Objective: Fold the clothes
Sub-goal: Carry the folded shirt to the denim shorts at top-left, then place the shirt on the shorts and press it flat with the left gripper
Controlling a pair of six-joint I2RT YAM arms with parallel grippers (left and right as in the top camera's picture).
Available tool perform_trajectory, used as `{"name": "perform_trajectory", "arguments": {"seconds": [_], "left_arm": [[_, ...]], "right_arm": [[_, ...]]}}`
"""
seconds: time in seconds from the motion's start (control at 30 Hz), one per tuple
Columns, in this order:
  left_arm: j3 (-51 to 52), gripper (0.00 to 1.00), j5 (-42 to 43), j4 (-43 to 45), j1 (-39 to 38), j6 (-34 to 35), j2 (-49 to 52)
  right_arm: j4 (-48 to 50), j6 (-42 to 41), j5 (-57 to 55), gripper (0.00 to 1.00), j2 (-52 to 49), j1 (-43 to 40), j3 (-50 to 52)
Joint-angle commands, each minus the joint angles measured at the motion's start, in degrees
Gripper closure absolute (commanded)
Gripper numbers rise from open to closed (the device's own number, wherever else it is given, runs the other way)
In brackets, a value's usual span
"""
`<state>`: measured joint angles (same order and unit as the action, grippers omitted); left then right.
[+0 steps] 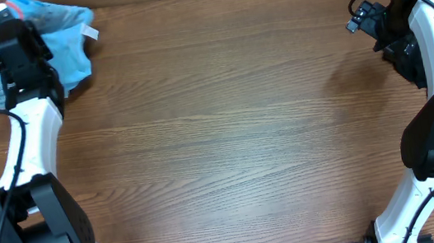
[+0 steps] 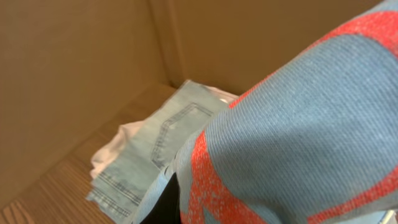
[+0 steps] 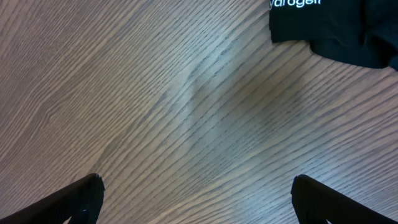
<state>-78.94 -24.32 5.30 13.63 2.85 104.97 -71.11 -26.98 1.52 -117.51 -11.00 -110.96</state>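
Note:
The sky-blue T-shirt (image 1: 66, 40) is held up over the table's far left corner. In the left wrist view the same sky-blue T-shirt (image 2: 298, 124), with its red lettering, hangs right across the lens and hides the fingers. My left gripper (image 1: 13, 26) is high above the table, shut on the shirt. A black T-shirt (image 3: 329, 25) with white lettering shows at the top right of the right wrist view. My right gripper (image 3: 199, 202) hovers open over bare wood, short of the black shirt, with nothing between its fingers (image 3: 81, 199).
Pale denim shorts (image 2: 155, 149) with a back pocket lie beside the blue shirt, on a white cloth (image 2: 115, 146). Brown cardboard walls (image 2: 81, 62) stand behind the pile. The right arm (image 1: 430, 29) stands along the table's right edge.

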Motion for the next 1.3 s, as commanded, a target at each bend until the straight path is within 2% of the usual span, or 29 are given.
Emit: {"name": "perform_trajectory", "arguments": {"seconds": [0.0,0.23,0.33,0.4,0.43,0.5,0.53,0.67,0.8,0.93,0.97,1.0,1.03,1.1,1.13,1.17,1.27], "left_arm": [[-2.03,0.93,-1.77,2.43,2.01,-0.13,2.97],[-2.03,0.89,-1.81,7.48,5.88,-0.98,8.55],[-2.03,0.90,-2.10,9.40,7.72,-1.01,11.47],[-2.03,0.88,-2.97,11.45,8.81,-1.03,13.16],[-2.03,0.83,-3.19,12.55,9.44,-1.14,14.05],[-2.03,0.17,-3.15,14.40,10.73,-1.73,15.74],[-2.03,0.00,-3.17,14.62,11.21,-2.29,16.17],[-2.21,0.00,-3.41,17.70,12.31,-7.67,16.22],[-4.66,0.00,-9.44,19.98,11.76,-14.34,15.56],[-6.54,0.00,-11.63,18.16,10.75,-13.70,14.82],[-6.73,0.00,-11.43,17.40,10.34,-13.20,14.80],[-6.73,0.06,-10.80,16.65,9.92,-12.85,14.80],[-6.73,0.20,-8.46,14.73,9.42,-12.90,14.80],[-6.73,0.62,-2.34,10.64,8.57,-12.31,14.80],[-6.73,0.86,1.38,8.46,8.20,-10.40,14.80],[-6.73,0.96,4.79,6.64,8.00,-8.35,14.82],[-6.73,0.96,17.59,3.91,7.52,-0.55,14.82]], "right_arm": [[0.31,0.22,0.09,0.00,1.79,-0.22,-0.87],[0.31,0.22,0.09,0.00,1.79,-0.22,-0.87],[0.33,0.22,0.09,0.00,1.77,-0.22,-0.87],[0.33,0.22,0.09,0.00,1.79,-0.22,-0.87],[0.31,0.22,0.09,0.00,1.79,-0.22,-0.87],[0.31,0.22,0.09,0.00,1.79,-0.22,-0.87],[0.31,0.22,0.07,0.00,1.79,-0.22,-0.87],[0.33,0.22,0.09,0.00,1.79,-0.22,-0.87],[0.33,0.22,0.09,0.00,1.79,-0.22,-0.87],[0.31,0.22,0.09,0.00,1.77,-0.22,-0.87],[0.33,0.22,0.09,0.00,1.79,-0.22,-0.87],[0.33,0.22,0.09,0.00,1.79,-0.22,-0.87],[0.31,0.22,0.09,0.00,1.79,-0.22,-0.87],[0.31,0.22,0.09,0.00,1.79,-0.22,-0.87],[0.33,0.22,0.09,0.00,1.79,-0.22,-0.87],[0.33,0.22,0.09,0.00,1.79,-0.22,-0.87],[0.33,0.22,0.09,0.00,1.79,-0.22,-0.87]]}}
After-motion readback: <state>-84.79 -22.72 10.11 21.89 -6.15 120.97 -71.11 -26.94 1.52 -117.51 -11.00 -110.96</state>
